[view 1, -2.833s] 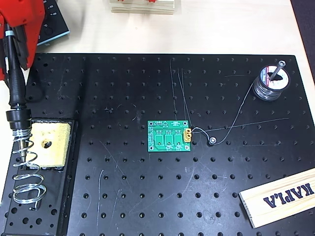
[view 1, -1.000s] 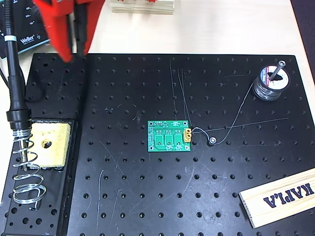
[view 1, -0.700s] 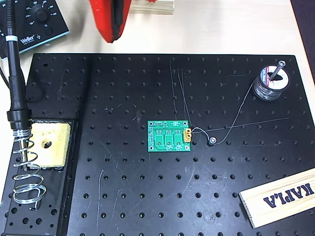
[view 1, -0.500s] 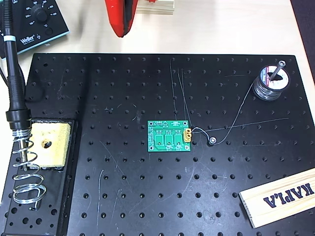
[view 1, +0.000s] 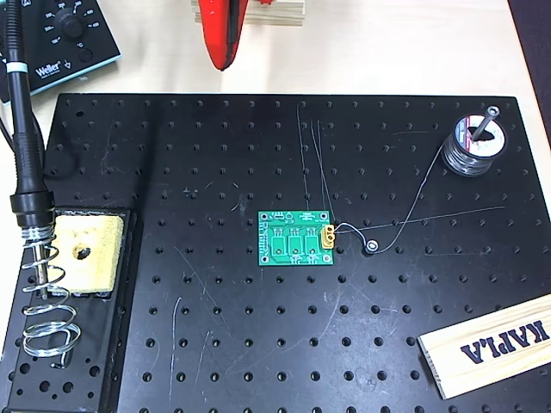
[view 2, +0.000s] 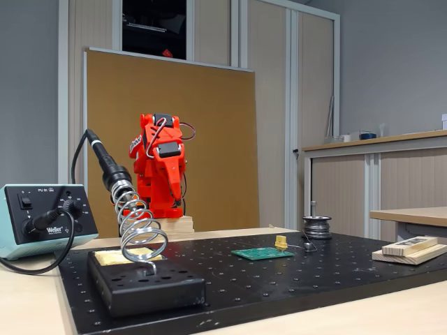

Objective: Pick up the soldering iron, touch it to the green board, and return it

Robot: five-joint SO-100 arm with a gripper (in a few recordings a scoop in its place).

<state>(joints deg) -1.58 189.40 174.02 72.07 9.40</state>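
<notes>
Your pincer (view 1: 222, 53) hung folded back at the far edge of the bench (view 1: 387, 52), its red fingers drawn narrow together with nothing between them, well apart from everything on the black plate (view 1: 258, 344). You had the soldering iron (view 1: 24, 146) resting in its coiled spring holder (view 1: 47, 301) at the plate's left edge in the overhead view, tip down in the coil beside the yellow sponge (view 1: 82, 249). The green board (view 1: 296, 240) lay flat near the middle of the plate, its gold connector on the right side touching a thin wire that ran to the solder spool (view 1: 472, 146) by the far right corner.
</notes>
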